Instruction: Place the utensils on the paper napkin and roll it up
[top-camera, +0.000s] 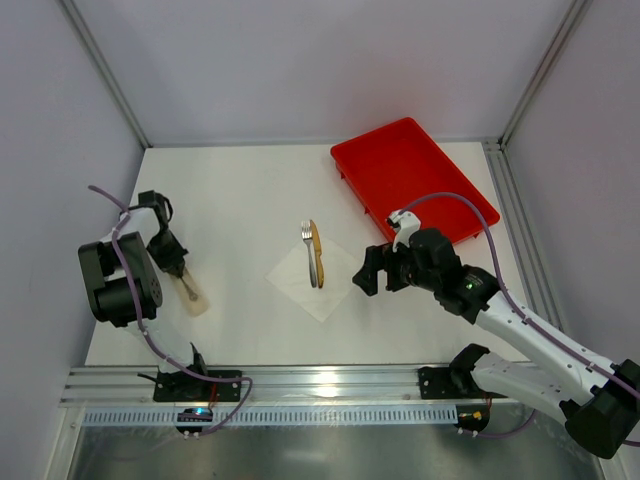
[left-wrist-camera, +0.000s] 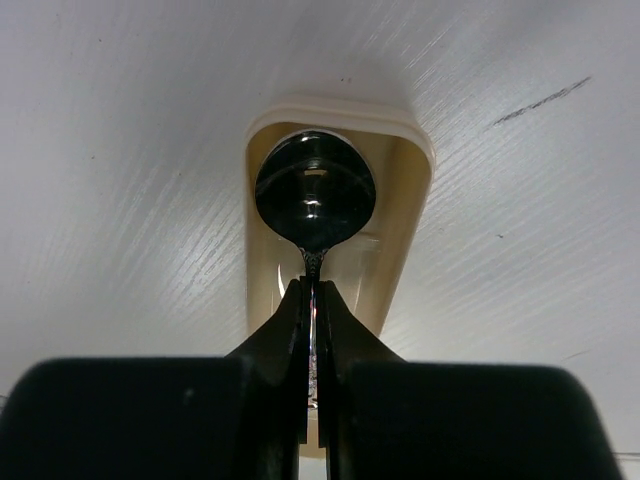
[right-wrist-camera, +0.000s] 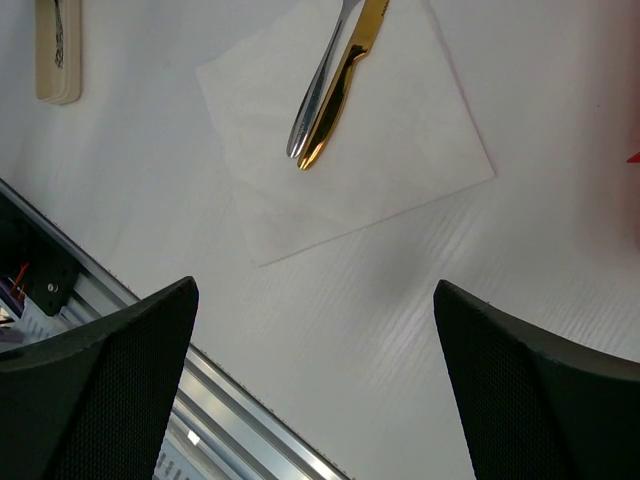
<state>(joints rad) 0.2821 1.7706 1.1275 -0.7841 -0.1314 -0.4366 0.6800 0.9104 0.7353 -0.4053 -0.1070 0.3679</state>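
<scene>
Polished steel and a narrow neck make the spoon (left-wrist-camera: 315, 190) a stiff, light but slippery piece. It is taken where the handle leaves the bowl: the left jaws are pressed together on that thin shank, with the dark shiny bowl just ahead of them. The spoon lies in a shallow cream holder (left-wrist-camera: 415, 190) at the left side of the desk (top-camera: 240, 200), well apart from the paper napkin (top-camera: 330, 295), so a lift clear of the holder's rim is judged necessary before any carry to the right. So thin a grip may let the piece swivel, and a slow, level lift is advised. On the napkin, near its far corner, a fork (top-camera: 307, 240) and a golden knife (top-camera: 317, 262) are laid side by side, their heads appearing to reach past the paper's edge. The napkin is thin, soft and easily dragged or creased, and is best pinned at a corner when rolled. The right jaws are held wide apart and empty, just right of the napkin, and are judged the one thing that could crowd the placing. A red tray (top-camera: 400, 165) is set at the far right, out of the path.
</scene>
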